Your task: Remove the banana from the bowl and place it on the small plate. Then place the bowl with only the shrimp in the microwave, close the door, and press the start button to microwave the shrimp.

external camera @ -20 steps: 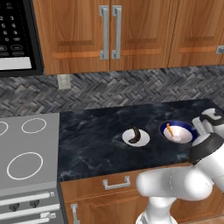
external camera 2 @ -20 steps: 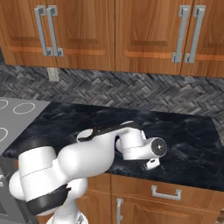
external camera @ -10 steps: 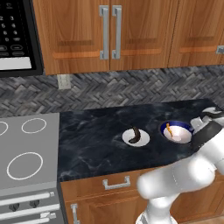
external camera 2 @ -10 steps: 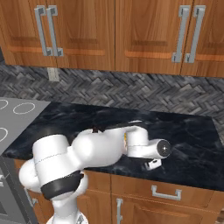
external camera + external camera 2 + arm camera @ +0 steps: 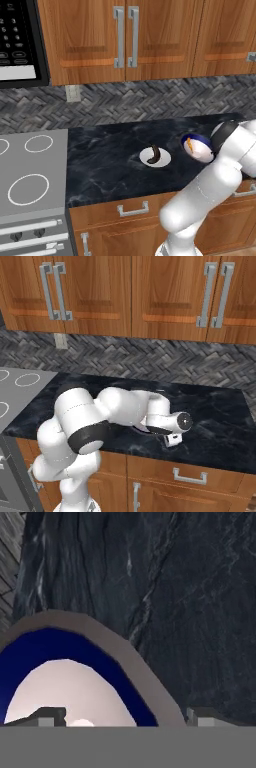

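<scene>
The small plate [image 5: 161, 161] lies mid-counter with the dark curved banana [image 5: 153, 152] on it. Just to its right sits the bowl [image 5: 201, 141], pale grey outside, dark blue and white inside, holding the orange shrimp [image 5: 189, 145]. My wrist covers the bowl's right edge. In the hand view the bowl's rim [image 5: 127, 654] runs between my two fingertips: one fingertip [image 5: 50, 714] is over the white inside, the other over the dark counter. My gripper [image 5: 125, 718] is open and straddles the rim, gripping nothing. The microwave [image 5: 17, 45] shows its black keypad at the upper left.
A grey stovetop [image 5: 30, 175] fills the left of the counter line. Wooden wall cabinets [image 5: 125, 35] hang above a herringbone backsplash. The dark stone counter [image 5: 215, 416] stretches right of my hand [image 5: 175, 423], which hangs low over it.
My elbow has swung up higher, while the hand stays at the bowl's right edge. The bowl has tilted; plate and banana have not moved.
</scene>
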Available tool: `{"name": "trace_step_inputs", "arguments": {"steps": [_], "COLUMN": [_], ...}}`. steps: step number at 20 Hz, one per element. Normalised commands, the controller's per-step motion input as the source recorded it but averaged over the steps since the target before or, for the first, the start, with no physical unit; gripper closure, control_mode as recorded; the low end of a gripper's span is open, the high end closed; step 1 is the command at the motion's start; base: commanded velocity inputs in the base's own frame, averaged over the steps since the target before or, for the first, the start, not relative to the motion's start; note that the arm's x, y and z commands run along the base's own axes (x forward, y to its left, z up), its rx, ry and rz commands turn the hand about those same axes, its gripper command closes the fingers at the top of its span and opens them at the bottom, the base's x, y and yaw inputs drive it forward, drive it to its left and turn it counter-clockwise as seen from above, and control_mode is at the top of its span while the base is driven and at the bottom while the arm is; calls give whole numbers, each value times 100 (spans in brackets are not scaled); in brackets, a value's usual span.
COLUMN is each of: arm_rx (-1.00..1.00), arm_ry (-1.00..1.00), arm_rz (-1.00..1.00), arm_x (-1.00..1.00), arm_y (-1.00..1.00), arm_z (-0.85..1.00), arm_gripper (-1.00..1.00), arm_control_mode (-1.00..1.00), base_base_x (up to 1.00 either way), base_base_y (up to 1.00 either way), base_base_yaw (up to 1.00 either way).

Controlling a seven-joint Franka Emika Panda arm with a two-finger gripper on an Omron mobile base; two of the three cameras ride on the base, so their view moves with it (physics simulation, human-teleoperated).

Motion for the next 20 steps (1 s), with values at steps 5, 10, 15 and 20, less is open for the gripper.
{"name": "trace_step_inputs", "arguments": {"steps": [5, 10, 15, 20], "arm_rx": [10, 11, 6, 4], "arm_ry": [0, -1, 0, 0], "arm_rz": [0, 3, 7, 15], "arm_x": [6, 2, 11, 21], "arm_y": [-21, -10, 26, 56], "arm_z": [-12, -3, -16, -16], "arm_gripper": [-100, -100, -100, -100], "arm_control_mode": [-100, -100, -100, -100], "base_base_x": [0, 0, 0, 0], "base_base_y": [0, 0, 0, 0], "base_base_yaw": [0, 0, 0, 0]}}
